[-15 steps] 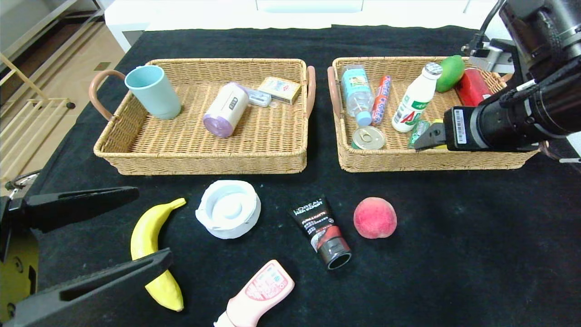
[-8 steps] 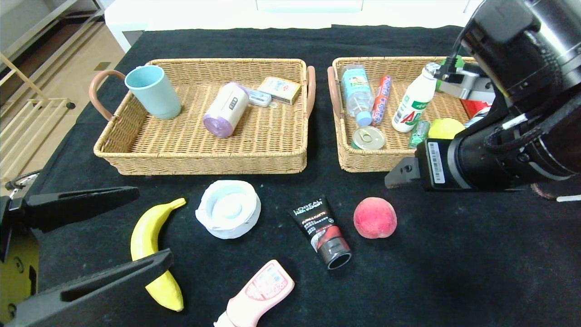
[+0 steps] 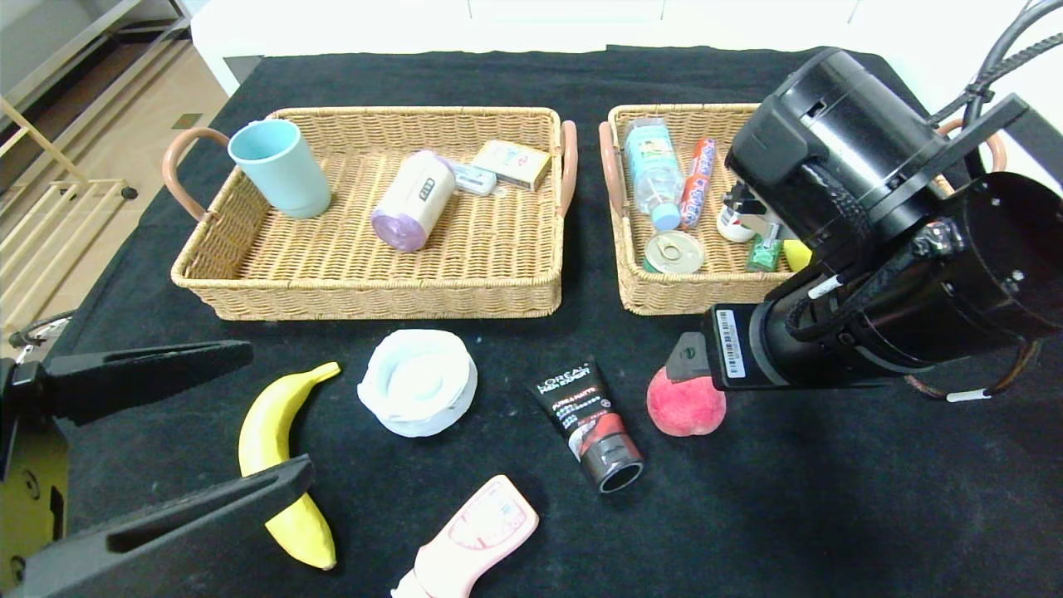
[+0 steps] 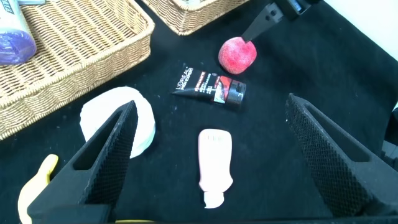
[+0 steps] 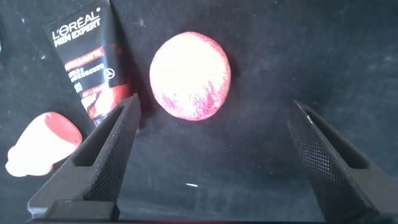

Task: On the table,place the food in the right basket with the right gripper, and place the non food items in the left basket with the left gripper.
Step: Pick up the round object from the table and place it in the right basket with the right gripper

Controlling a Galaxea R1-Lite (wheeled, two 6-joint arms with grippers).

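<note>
Both end effectors wide open and empty, right end effector (image 5: 211,155) above peach (image 5: 190,75).

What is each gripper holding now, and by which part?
Nothing. The right gripper is open above the peach; the left gripper is open and empty.

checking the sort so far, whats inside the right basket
Visible in the right basket: water bottle, candy tube, tin can, a lemon's edge. The right arm covers the rest.
</note>
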